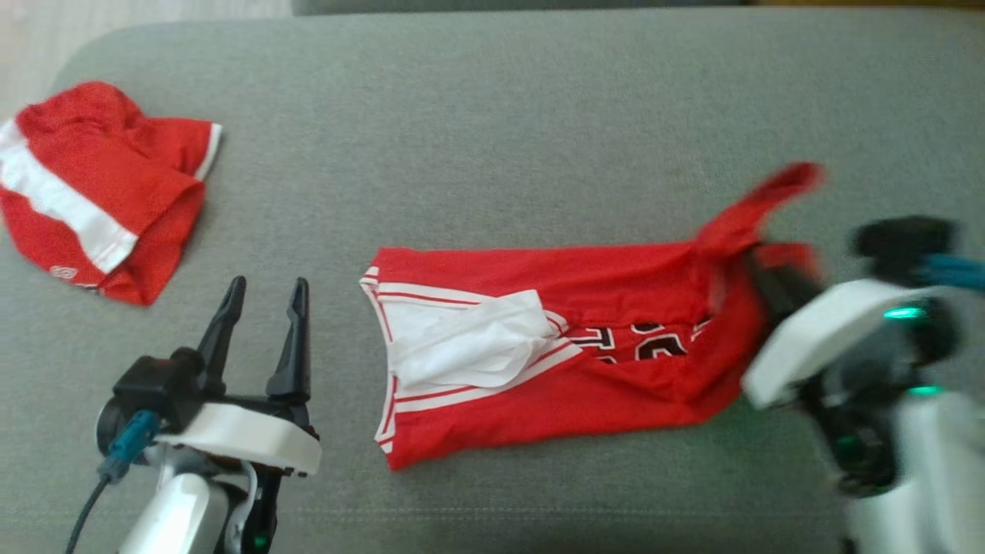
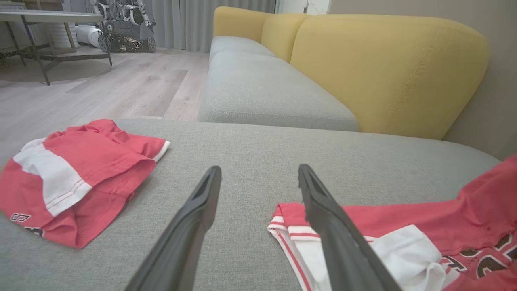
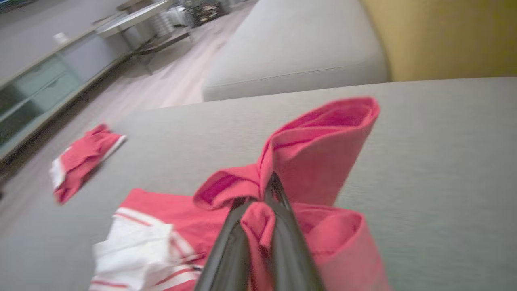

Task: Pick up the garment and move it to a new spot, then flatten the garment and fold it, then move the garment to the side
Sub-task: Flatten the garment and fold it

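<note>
Right fingers (image 3: 226, 247) clamp garment (image 1: 616, 277) strap; left fingers (image 1: 295, 338) spread above cushion (image 1: 492, 115).

Long dark tapered fingers (image 1: 223, 323) meet white wrist shells (image 1: 246, 442) bearing a blue-plugged cable (image 1: 87, 510) and green lights (image 1: 904, 313).

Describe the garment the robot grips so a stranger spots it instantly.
On the grey cushion, right of centre, lies a stretched-out red jersey. Unlike the bundled red garment at far left, its end is pinched in the right gripper.
</note>
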You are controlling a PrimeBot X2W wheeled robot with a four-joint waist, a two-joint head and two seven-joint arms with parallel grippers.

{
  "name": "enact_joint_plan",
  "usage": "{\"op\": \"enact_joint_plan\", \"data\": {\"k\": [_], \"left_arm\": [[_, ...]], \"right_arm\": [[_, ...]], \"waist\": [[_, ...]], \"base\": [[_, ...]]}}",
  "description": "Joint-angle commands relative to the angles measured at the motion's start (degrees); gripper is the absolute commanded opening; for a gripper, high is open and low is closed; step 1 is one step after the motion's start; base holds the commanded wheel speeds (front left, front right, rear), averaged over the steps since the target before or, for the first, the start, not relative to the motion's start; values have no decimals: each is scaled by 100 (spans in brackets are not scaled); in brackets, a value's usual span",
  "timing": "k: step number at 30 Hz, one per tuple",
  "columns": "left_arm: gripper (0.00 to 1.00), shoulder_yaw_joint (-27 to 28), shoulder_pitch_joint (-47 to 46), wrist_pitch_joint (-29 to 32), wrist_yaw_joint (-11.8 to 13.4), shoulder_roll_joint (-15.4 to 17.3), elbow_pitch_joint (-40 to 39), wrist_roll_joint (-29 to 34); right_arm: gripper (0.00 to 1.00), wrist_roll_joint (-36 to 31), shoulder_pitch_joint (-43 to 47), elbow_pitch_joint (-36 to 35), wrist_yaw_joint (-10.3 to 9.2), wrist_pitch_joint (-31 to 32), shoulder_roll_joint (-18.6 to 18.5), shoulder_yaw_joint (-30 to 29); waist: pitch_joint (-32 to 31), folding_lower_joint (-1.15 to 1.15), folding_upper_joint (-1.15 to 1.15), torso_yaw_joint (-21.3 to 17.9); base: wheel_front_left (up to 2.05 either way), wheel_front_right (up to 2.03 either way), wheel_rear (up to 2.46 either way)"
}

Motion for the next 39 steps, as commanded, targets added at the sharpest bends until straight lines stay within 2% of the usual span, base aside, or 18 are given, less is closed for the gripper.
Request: {"op": "enact_joint_plan", "data": {"k": [1, 5, 13, 22, 23, 24, 33, 36, 39], "left_arm": [[100, 198, -157, -70, -17, 69, -161, 60], [100, 144, -178, -66, -21, 44, -156, 65], [100, 25, -314, -54, -97, -22, -82, 62], [100, -6, -458, -61, -155, -91, -24, 84], [100, -4, -472, -62, -161, -97, -16, 86], [100, 2, -484, -62, -169, -100, -7, 88], [100, 74, -519, -67, -179, -93, 46, 147], [100, 104, -505, -68, -166, -84, 46, 169], [100, 138, -479, -68, -154, -68, 38, 178]], "right_arm": [[0, 130, -202, -232, -4, 73, 48, 337], [0, 494, -271, 4, -4, -57, 129, 1202], [0, 1586, -705, 1350, -4, -1348, 138, 2704], [0, 2196, -1408, 2842, -4, -2464, 139, 3632], [36, 2263, -1486, 2948, -4, -2551, 139, 3711], [100, 2266, -1582, 3036, -4, -2652, 139, 3787], [100, 2389, -2144, 2888, -4, -3348, 140, 4288], [100, 2227, -2268, 2749, -4, -3565, 140, 4145], [100, 1918, -2285, 2676, -4, -3723, 140, 3703]], "waist": [[-92, 0, 0, 116], [-151, 0, 0, 288], [-84, 0, 0, 663], [180, 0, 0, 848], [204, 0, 0, 850], [229, 0, 0, 846], [248, 0, 0, 720], [204, 0, 0, 646], [156, 0, 0, 577]], "base": [[0, 0, 0], [0, 0, 0], [0, 0, 0], [0, 0, 0], [0, 0, 0], [0, 0, 0], [0, 0, 0], [0, 0, 0], [0, 0, 0]]}}
